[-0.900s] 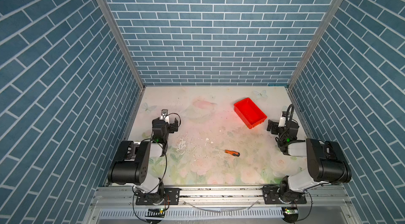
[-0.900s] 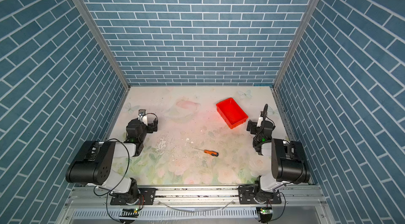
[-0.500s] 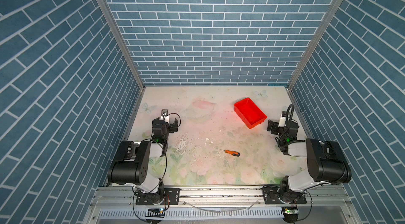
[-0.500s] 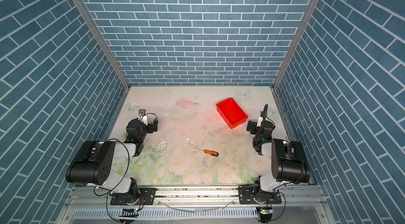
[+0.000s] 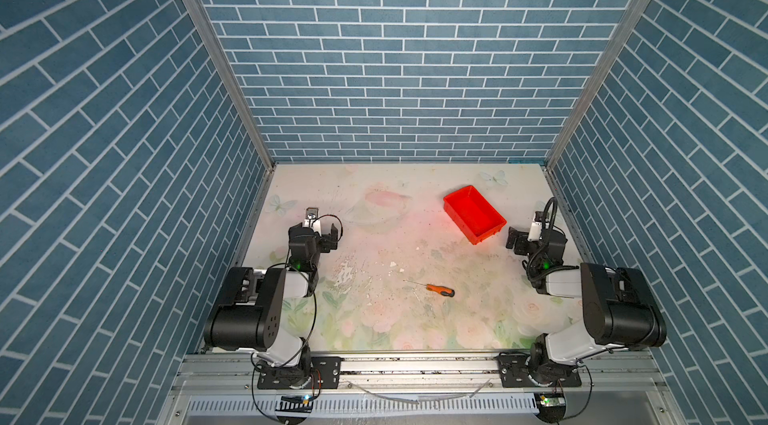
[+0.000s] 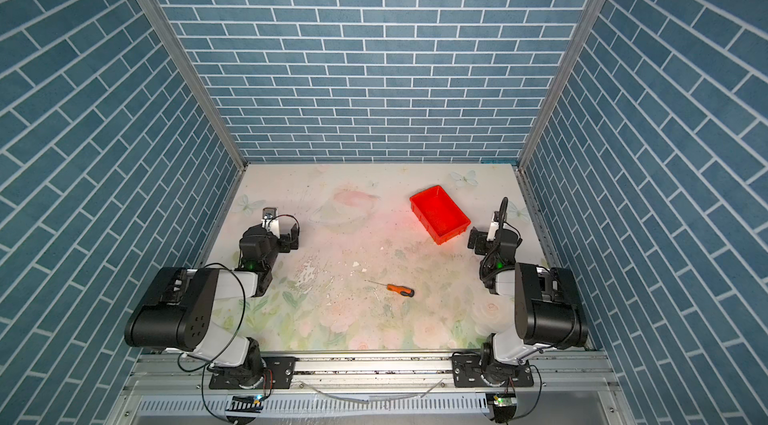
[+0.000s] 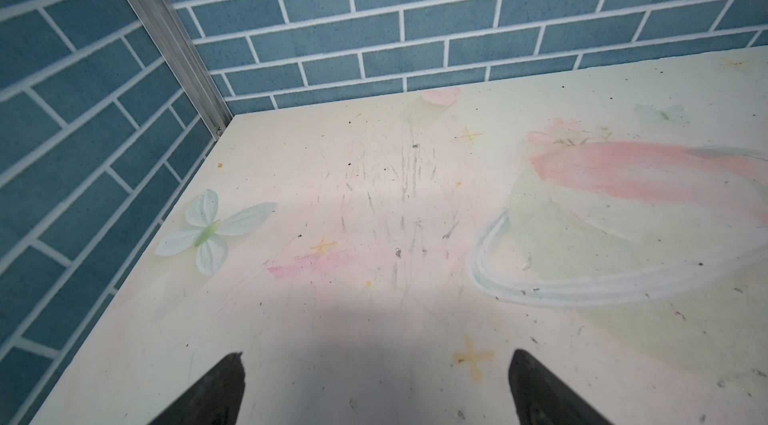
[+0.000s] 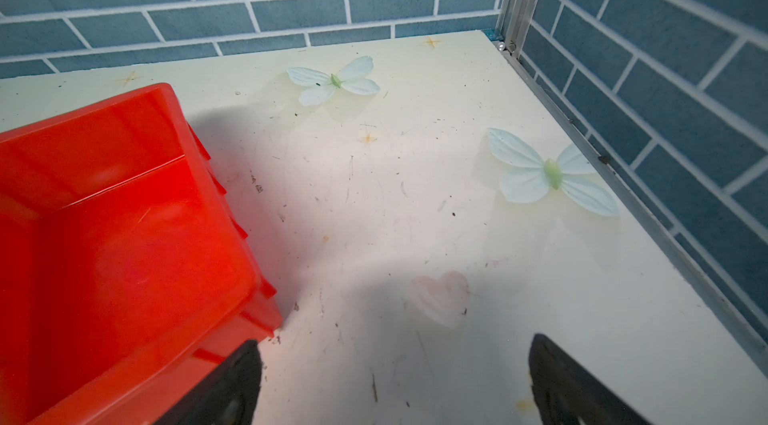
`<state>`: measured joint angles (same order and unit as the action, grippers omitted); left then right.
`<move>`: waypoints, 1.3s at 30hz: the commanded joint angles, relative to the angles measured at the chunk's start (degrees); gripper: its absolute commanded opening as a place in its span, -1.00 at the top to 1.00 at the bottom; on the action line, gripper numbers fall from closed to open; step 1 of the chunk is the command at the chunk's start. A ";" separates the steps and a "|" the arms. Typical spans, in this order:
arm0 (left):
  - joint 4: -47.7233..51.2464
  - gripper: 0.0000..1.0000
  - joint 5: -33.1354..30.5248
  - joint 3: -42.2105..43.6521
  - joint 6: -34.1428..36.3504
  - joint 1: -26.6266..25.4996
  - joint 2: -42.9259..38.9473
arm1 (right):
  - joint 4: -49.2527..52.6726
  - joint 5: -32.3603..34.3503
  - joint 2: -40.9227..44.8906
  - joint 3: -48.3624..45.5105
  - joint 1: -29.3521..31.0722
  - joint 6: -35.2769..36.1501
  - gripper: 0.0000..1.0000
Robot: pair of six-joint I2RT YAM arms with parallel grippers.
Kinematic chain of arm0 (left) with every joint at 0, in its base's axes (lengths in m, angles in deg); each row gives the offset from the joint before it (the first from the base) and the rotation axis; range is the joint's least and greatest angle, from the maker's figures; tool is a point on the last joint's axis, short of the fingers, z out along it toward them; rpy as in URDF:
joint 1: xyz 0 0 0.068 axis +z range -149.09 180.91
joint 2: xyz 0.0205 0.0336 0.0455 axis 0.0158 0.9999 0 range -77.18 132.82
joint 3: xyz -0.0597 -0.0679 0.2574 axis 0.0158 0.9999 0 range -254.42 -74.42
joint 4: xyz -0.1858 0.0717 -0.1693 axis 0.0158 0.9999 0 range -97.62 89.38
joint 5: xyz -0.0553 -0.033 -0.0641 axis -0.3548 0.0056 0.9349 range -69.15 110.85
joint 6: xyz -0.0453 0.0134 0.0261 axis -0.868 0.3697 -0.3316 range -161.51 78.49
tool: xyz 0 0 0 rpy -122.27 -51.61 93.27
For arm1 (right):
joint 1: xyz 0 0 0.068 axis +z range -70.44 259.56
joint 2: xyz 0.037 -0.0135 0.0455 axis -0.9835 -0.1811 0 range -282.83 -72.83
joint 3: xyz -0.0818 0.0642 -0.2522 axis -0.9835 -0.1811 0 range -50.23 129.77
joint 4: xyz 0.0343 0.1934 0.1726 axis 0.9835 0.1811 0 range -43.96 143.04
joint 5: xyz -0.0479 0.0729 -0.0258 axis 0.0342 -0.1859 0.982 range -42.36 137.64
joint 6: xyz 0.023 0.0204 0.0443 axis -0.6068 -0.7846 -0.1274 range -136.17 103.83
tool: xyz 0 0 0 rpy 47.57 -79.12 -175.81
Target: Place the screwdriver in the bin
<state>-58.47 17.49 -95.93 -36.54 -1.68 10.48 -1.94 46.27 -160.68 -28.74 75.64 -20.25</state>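
I have the floral-printed table (image 5: 374, 198) in both top views. On it sits the bin (image 5: 473, 214), a shallow bright red tray with low walls and a lipped rim. The right gripper (image 8: 395, 343) hovers just beside the bin's near corner with its jaws spread. The left gripper (image 7: 376, 358) is well apart from the bin, jaws also spread. The screwdriver (image 5: 436, 289) lies flat, well apart from the bin on its near side. It has an orange handle, a black end and collar, and a thin silver shaft; the tip is probably too small to read.
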 commanded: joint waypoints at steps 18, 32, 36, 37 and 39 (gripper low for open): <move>38.97 -0.99 -1.19 -4.58 4.73 -18.63 -34.26 | 25.68 -0.92 26.89 6.10 7.44 5.26 -0.98; 62.22 -0.99 20.37 -12.75 9.57 -21.67 -46.43 | 55.94 -10.76 32.01 16.04 26.02 14.72 -0.98; 66.48 -0.99 25.42 -11.93 12.52 -21.72 -49.91 | 63.13 -11.14 29.68 19.02 33.28 16.76 -0.98; 67.35 -0.99 26.63 -11.64 13.05 -21.84 -50.72 | 64.48 -10.95 28.73 19.69 35.26 16.89 -0.98; 68.83 -0.99 28.43 -11.07 13.92 -21.83 -53.06 | 66.29 -10.64 26.66 20.66 39.26 16.78 -0.98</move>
<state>5.61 40.35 -107.37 -25.42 -23.13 -40.18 56.87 36.67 -132.00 -10.77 111.25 -6.74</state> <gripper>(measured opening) 0.996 0.991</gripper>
